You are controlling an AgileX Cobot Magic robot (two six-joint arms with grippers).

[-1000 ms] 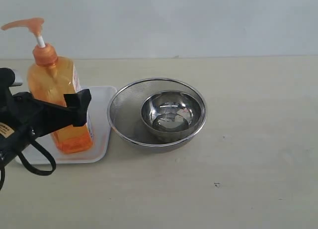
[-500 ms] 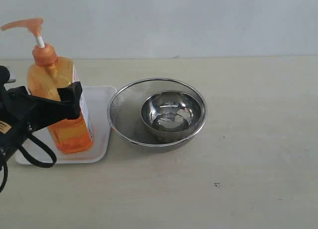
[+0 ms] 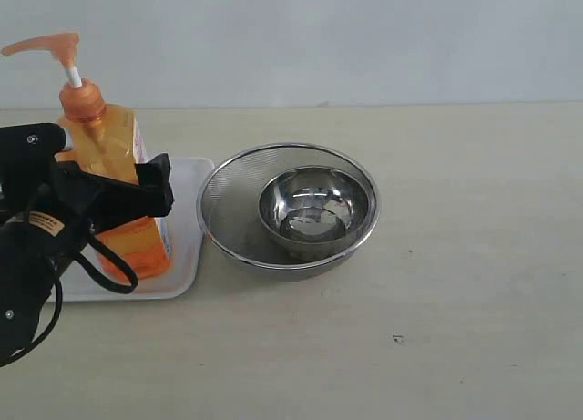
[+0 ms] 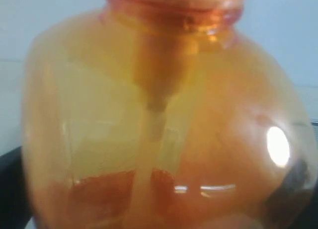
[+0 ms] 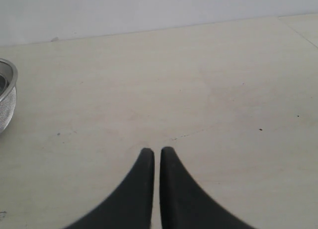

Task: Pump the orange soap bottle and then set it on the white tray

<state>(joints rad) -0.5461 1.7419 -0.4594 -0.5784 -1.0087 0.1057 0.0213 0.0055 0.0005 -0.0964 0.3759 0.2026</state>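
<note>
The orange soap bottle (image 3: 102,156) stands upright on the white tray (image 3: 187,221) at the left, its pump head raised. My left gripper (image 3: 146,185) is open, its jaws wide on either side of the bottle's body; one black finger (image 3: 157,185) crosses in front of it and the other is hidden behind. In the left wrist view the bottle (image 4: 159,114) fills the picture, with a dark finger (image 4: 9,189) at the edge. My right gripper (image 5: 157,150) is shut over bare table, holding nothing, and does not show in the exterior view.
A round steel mesh strainer (image 3: 226,221) sits just right of the tray with a steel bowl (image 3: 314,210) inside it; its rim (image 5: 6,97) shows in the right wrist view. Bare table stretches to the right and front.
The left gripper drew back to the left, then came forward to the right again and sits at about the same height. The bottle has not moved on the tray. The right gripper is still.
</note>
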